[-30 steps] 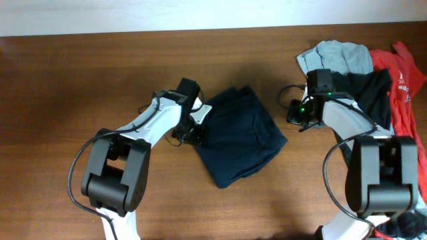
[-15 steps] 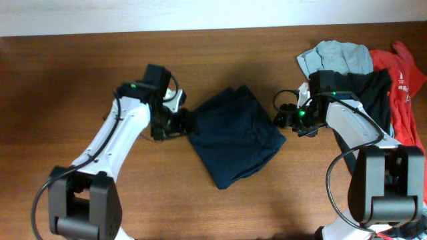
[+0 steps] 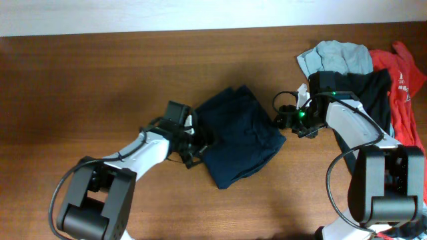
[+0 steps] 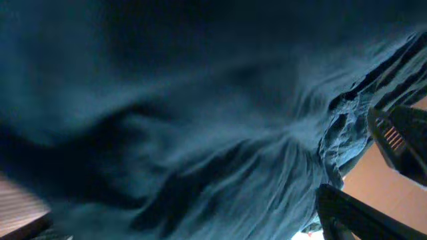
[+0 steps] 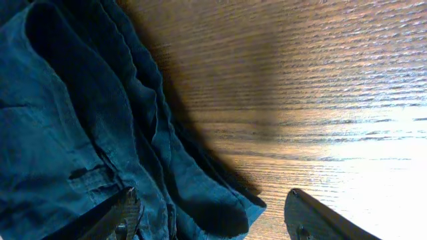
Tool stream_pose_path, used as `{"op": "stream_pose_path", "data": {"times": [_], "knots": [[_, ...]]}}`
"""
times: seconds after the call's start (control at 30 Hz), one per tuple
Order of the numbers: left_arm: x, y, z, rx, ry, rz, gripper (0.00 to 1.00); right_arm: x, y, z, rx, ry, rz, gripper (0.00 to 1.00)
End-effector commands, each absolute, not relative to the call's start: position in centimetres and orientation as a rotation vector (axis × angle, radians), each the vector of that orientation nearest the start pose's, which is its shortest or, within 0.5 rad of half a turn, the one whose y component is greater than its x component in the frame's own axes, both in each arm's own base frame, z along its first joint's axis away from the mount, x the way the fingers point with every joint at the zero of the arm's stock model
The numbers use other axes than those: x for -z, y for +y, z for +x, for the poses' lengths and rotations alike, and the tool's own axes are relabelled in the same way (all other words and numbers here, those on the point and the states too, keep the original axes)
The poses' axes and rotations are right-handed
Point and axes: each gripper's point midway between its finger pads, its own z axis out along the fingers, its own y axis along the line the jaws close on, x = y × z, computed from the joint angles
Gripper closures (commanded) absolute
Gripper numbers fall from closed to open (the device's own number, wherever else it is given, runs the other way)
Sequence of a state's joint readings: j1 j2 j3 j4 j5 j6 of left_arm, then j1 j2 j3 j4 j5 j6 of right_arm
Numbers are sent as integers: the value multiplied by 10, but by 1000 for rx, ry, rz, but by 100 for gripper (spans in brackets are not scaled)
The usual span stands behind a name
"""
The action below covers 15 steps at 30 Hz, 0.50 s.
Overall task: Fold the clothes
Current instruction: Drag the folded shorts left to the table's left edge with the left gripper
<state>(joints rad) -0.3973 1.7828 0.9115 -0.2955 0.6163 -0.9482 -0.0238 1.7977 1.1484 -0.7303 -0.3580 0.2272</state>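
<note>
Shorts (image 3: 237,137) lie centred on table (image 3: 100,80); clothing pile (image 3: 373,73) far right.

The brown wooden surface (image 3: 100,80) carries dark blue shorts (image 3: 240,137), folded into a rough square. Well to the right of the shorts lies a heap: a grey-blue cloth (image 3: 337,57), a black garment (image 3: 373,90) and a red shirt (image 3: 403,87).

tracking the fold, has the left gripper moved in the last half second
Yes, left gripper went down and right, reaching the lower left edge of the dark navy cloth shorts.
</note>
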Motion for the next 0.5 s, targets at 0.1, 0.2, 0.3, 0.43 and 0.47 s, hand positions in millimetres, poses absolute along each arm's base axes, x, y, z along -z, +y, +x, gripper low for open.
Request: {"op": "stream_pose_path", "data": {"times": [0.1,0.2,0.3,0.43,0.47], "knots": [[4,-231,301,994,2932,-708,25,-51,52,362,-566,2888,288,25],[0,-235,309,1005,2889,-421,82,-50,52,360,-567,2896,292,25],[0,-230,313,996,2869,-291,100,-50,52,360,-567,2897,292,25],[-14,-199,334,1097,2799,-375,100,-50,52,357,-567,2909,296,25],[-16,-177,347,1087,2762,-456,100,-49,52,356,-567,2915,299,25]]}}
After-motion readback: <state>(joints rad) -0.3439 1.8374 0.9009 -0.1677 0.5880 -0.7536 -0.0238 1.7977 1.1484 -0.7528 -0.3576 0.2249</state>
